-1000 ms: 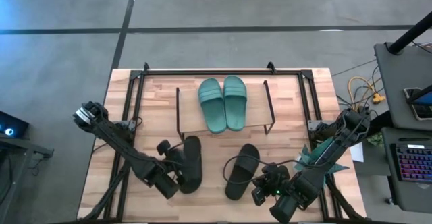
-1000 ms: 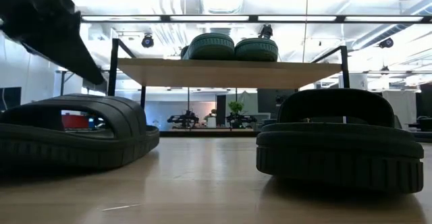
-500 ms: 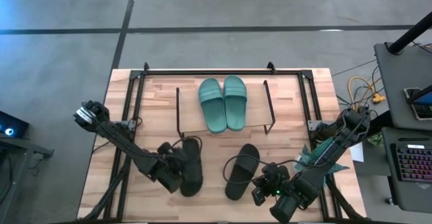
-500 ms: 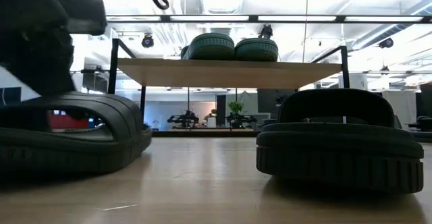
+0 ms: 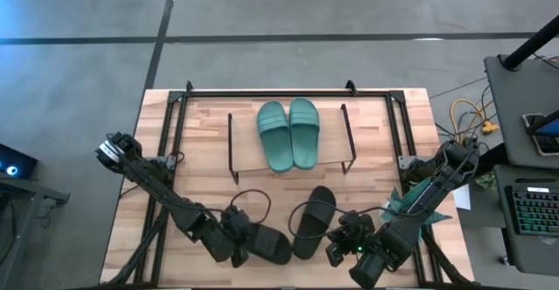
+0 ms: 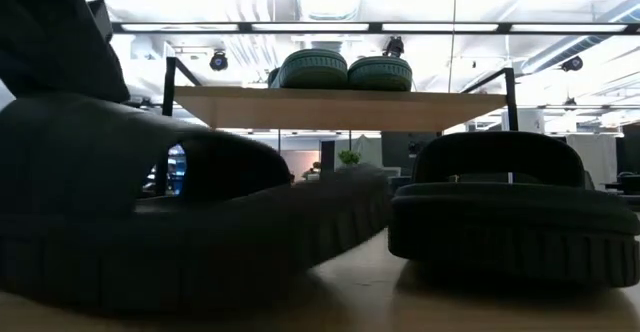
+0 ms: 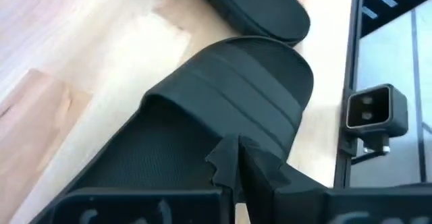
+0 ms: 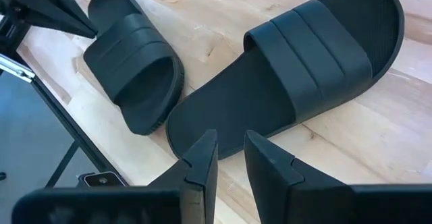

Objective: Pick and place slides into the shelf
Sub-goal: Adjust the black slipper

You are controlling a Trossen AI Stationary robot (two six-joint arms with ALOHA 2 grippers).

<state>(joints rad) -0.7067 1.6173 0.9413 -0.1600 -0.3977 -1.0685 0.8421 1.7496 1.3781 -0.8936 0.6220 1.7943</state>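
Black rubber fills most of what we see at the near edge of the table: the left gripper (image 5: pixel 238 245) is shut on nothing over one black slide (image 5: pixel 266 245), which lies skewed, its toe just beside the second black slide (image 5: pixel 314 220). The right gripper (image 5: pixel 342 242) sits well above the table behind that second slide's heel with its fingers (image 8: pixel 202 160) set narrow and nothing between them. The two teal-green slides (image 5: pixel 290 133) rest side by side on the wooden top board of the shelf (image 5: pixel 244 155).

We have no hold yet, and with a pinch on a floppy edge the slide could droop or twist out on the lift. The two black slides are close enough that a swing may knock the free one. The shelf's black frame legs could also catch the toe on the way under the board.
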